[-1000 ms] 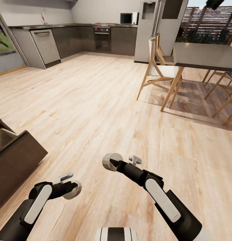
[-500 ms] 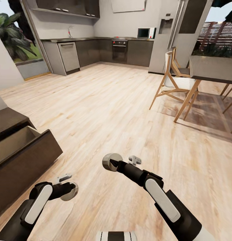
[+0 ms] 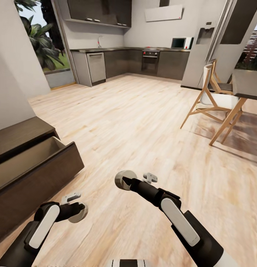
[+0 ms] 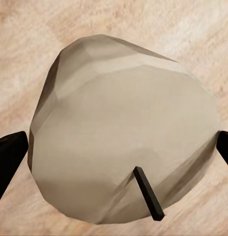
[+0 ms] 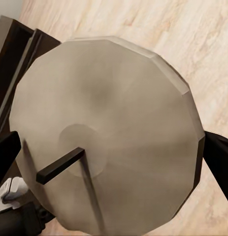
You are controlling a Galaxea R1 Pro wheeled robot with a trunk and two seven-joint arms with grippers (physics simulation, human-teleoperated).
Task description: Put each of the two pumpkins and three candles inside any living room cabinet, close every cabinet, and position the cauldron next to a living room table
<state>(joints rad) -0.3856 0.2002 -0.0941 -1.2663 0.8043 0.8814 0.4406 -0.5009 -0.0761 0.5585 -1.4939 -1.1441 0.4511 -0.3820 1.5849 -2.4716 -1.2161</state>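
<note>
The left gripper (image 4: 116, 147) is clamped on a pale beige faceted candle (image 4: 123, 147) with a short black wick, and the right gripper (image 5: 106, 162) is clamped on a round pale beige candle (image 5: 106, 130). Both hang low over the light wood plank floor (image 3: 143, 129). The long dark-brown wood cabinet (image 3: 21, 137) stands to the left, its pale-lined drawer (image 3: 36, 163) pulled open. The left arm could likely clip that drawer front while swinging in (it juts out). Since earlier, the view has turned left, bringing the cabinet closer in.

Bright even daylight, soft shadows, sharp
</note>
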